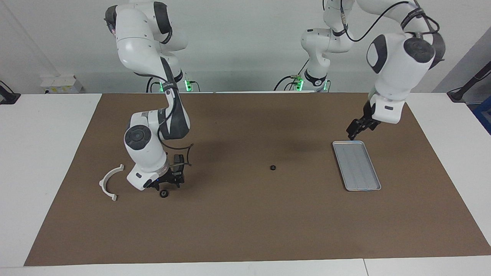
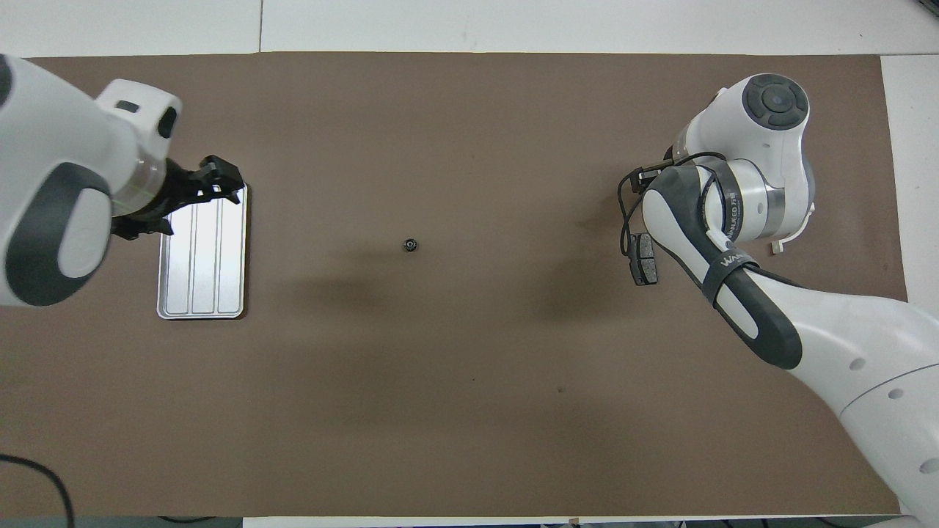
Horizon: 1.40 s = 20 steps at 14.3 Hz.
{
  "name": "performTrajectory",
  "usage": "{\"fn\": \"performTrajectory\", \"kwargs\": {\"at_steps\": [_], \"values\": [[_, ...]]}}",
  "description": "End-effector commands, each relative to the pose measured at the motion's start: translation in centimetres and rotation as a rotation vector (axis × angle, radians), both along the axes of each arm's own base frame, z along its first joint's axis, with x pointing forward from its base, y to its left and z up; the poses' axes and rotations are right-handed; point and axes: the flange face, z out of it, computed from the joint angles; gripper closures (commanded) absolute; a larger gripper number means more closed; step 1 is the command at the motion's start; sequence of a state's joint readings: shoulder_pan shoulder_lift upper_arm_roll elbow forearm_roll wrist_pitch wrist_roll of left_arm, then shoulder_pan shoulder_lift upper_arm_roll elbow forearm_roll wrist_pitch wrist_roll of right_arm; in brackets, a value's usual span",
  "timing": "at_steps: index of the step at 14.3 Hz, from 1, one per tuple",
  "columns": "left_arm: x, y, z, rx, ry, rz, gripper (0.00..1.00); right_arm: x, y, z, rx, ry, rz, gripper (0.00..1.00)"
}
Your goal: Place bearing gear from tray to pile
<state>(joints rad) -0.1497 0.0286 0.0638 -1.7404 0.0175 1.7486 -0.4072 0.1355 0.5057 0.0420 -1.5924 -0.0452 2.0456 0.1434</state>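
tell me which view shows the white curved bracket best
The facing view: the white bracket lies fully exposed on the mat beside the right gripper. In the overhead view the right arm covers nearly all of it; only a sliver and one end show.

You've got loads of open brown mat (image 1: 245, 222) mid-table, just one small black gear (image 1: 272, 167) sitting alone there. The tray (image 1: 356, 165) has the left gripper (image 1: 356, 129) hanging over its end away from the robot. Around the white bracket (image 1: 109, 183) it's tight: the right gripper (image 1: 165, 184) sits low beside it, with another gear (image 1: 163, 193) just below.
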Motion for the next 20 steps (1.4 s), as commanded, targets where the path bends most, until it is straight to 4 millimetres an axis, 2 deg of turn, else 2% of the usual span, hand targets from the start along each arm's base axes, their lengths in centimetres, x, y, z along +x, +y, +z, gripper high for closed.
{"fn": "performTrajectory", "kwargs": {"at_steps": [1,3,4,6,7,8,9,11,14,16,20], "values": [[-2.9,1.8,2.4,0.002,0.032,-0.063,0.00,-2.6,8.6,6.2,-0.029,0.035,-0.179,0.00],[-3.3,3.5,2.9,-0.002,0.048,-0.079,0.00,-4.6,15.9,8.9,-0.019,0.019,-0.338,0.00],[-3.5,4.4,2.6,-0.007,0.057,-0.105,0.00,-5.9,19.1,9.3,0.000,0.020,-0.390,0.00],[-3.4,5.4,2.6,-0.019,0.051,-0.151,0.00,-7.6,22.7,9.0,0.017,0.044,-0.513,0.00],[-3.3,6.0,2.7,-0.027,0.050,-0.143,0.00,-8.5,25.2,9.2,0.022,0.035,-0.545,0.00],[-3.0,5.0,2.9,-0.024,0.037,-0.163,0.00,-9.0,27.3,8.8,0.020,0.036,-0.567,0.00],[-2.7,4.9,2.9,-0.022,0.020,-0.165,0.00,-9.1,28.9,8.2,0.020,0.033,-0.609,0.00],[-2.2,5.4,2.1,-0.017,0.028,-0.162,0.00,-9.8,33.0,5.8,0.011,0.027,-0.660,0.00],[-0.6,5.2,1.1,-0.020,0.051,-0.173,0.00,-10.1,35.8,2.8,0.025,0.007,-0.691,0.00],[-0.5,4.9,1.3,-0.016,0.055,-0.182,0.00,-9.9,36.5,0.6,0.018,-0.015,-0.704,0.00],[-1.2,4.7,2.3,-0.017,0.043,-0.187,0.00,-9.5,37.0,-2.0,0.008,-0.050,-0.691,0.00]]}}
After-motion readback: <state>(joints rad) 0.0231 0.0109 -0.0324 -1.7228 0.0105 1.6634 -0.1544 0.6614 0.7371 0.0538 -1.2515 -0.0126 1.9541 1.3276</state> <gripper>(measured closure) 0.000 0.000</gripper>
